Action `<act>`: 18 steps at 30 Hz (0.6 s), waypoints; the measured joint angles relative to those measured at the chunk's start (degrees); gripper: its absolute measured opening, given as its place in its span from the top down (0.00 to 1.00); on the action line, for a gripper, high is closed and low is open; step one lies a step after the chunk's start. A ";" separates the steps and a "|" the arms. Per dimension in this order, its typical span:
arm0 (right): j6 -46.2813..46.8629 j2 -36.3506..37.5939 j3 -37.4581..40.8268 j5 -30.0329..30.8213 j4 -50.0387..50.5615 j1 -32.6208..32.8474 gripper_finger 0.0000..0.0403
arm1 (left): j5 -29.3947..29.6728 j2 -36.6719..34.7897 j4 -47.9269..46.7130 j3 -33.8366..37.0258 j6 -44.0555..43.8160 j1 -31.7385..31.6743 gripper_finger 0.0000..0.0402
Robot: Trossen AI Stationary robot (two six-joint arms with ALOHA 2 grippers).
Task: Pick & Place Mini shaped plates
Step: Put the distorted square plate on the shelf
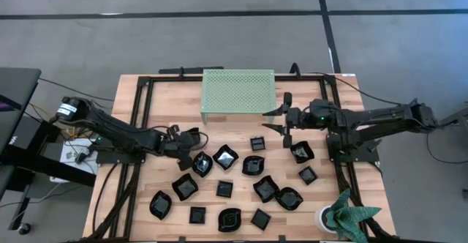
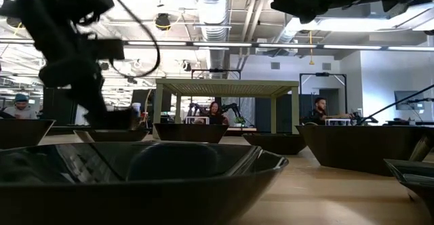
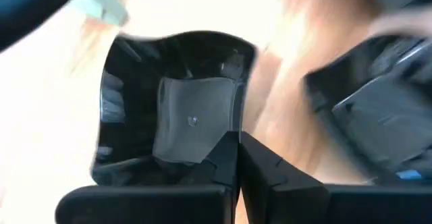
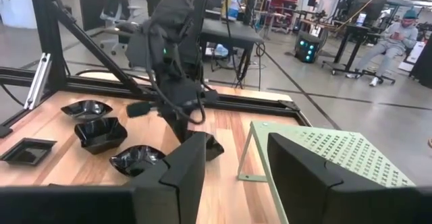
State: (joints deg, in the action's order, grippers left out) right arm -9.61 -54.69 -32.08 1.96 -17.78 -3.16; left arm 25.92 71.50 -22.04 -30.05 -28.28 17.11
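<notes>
closest to my left wrist camera sits a wavy-edged plate, its rim straight ahead, where my left gripper has its fingers pressed together; whether they pinch the rim i cannot tell. left arm nearer; plate sits left of centre among the other mini shaped plates. right gripper hangs fingers apart beside the green rack, holding nothing. wooden table, people at desks behind.

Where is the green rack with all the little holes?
The green rack stands at the table's far edge, middle, in the high view, just behind the black plates.
</notes>
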 joint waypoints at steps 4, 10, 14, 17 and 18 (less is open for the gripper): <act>0.00 0.00 -0.02 0.00 -0.15 0.00 0.61 | 3.44 -1.69 -0.09 -4.90 3.73 2.79 0.99; -0.02 0.02 -0.02 0.00 -0.15 0.00 0.62 | 8.46 -1.56 -0.38 -15.24 17.09 4.58 0.99; -0.02 0.02 -0.02 0.00 -0.37 0.00 0.63 | 10.36 -1.50 -0.50 -20.56 26.39 0.80 0.99; -0.02 0.02 -0.02 0.00 -0.86 0.00 0.63 | 10.13 -1.61 -0.59 -23.07 31.16 -4.88 0.98; -0.02 0.02 -0.02 0.00 -0.87 0.00 0.63 | 8.87 -1.65 -0.44 -23.51 33.43 -7.17 0.98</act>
State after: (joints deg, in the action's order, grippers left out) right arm -9.63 -54.68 -32.10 1.96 -18.65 -3.16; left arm 34.79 69.85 -22.48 -53.56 5.14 9.94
